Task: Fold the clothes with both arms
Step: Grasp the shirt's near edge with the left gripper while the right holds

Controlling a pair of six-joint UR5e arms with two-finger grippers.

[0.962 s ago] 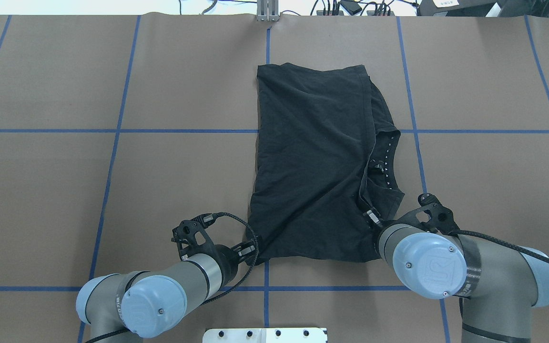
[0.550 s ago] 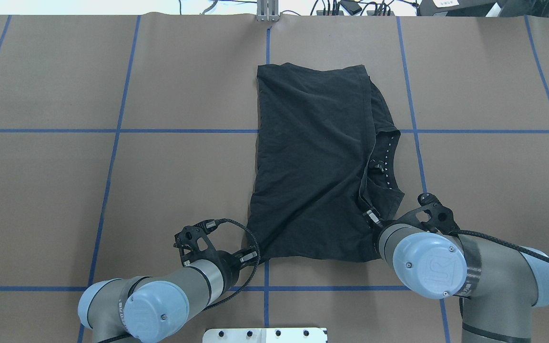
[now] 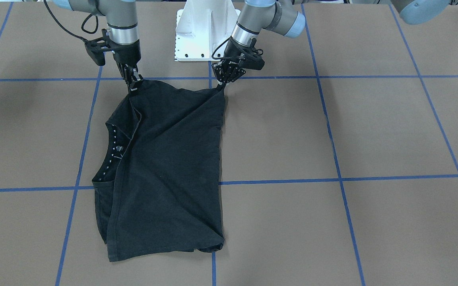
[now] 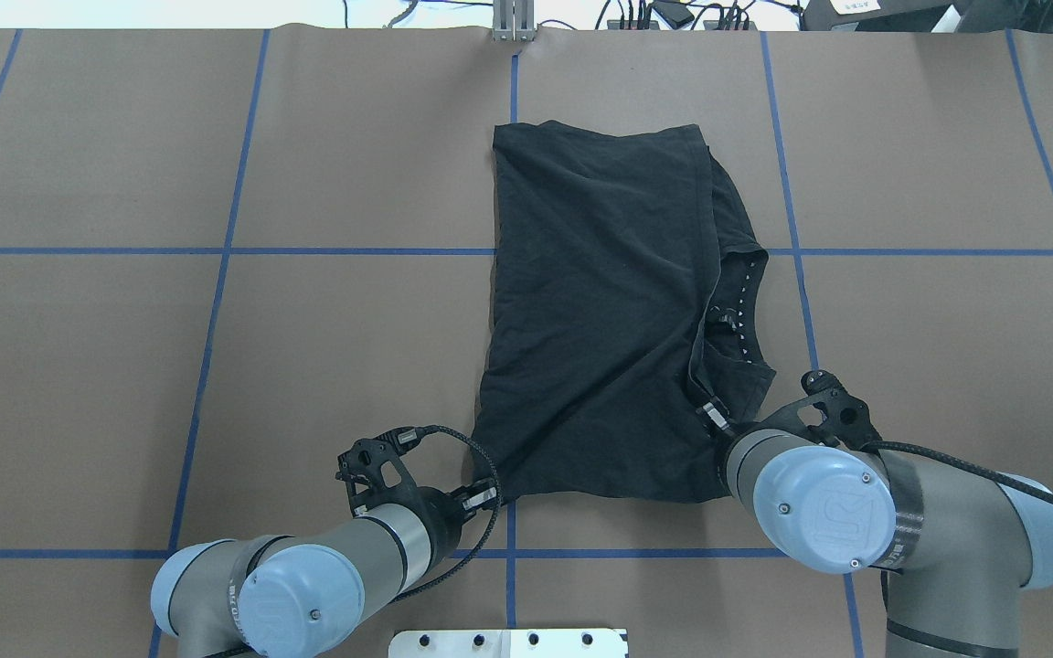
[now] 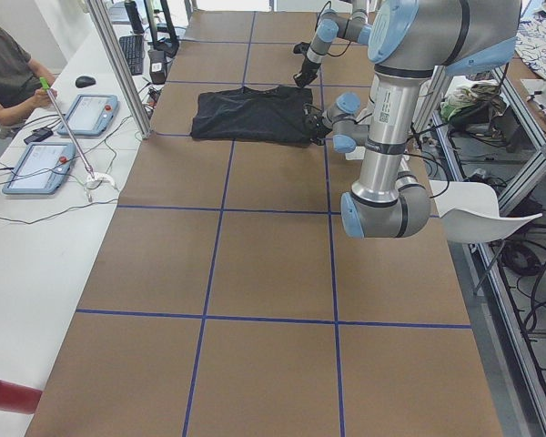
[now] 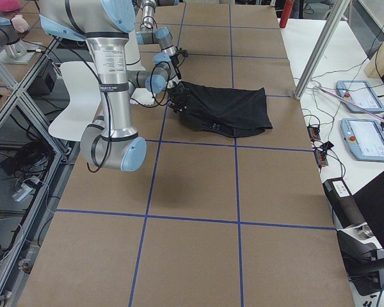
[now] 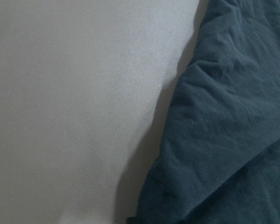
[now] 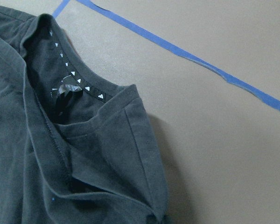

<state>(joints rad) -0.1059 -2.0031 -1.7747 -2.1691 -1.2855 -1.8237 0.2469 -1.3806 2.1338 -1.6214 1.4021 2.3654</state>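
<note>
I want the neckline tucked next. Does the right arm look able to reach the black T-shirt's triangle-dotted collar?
Probably yes: the collar lies uncovered just beyond the right gripper, though it is shut on the black T-shirt's near corner.

The T-shirt [image 4: 600, 302] lies on the table [image 4: 216, 366] before me, my left gripper [image 3: 222, 82] at its near-left corner, right gripper [image 3: 133, 86] at its near-right.

plain black over t-shirt [image 4: 600, 311]; row of small white triangles inside collar [image 8: 79, 86]. same cloth dull blue-grey in left wrist view, probably lighting. flat brown on table [image 4: 307, 366], wide grid of blue tape lines [image 4: 216, 251]. grey-silver with light-blue caps on left arm [image 4: 380, 539] and right arm [image 4: 947, 521]; black on left gripper [image 3: 221, 82] and right gripper [image 3: 133, 85]. white on pedestal [image 3: 207, 28].
</note>
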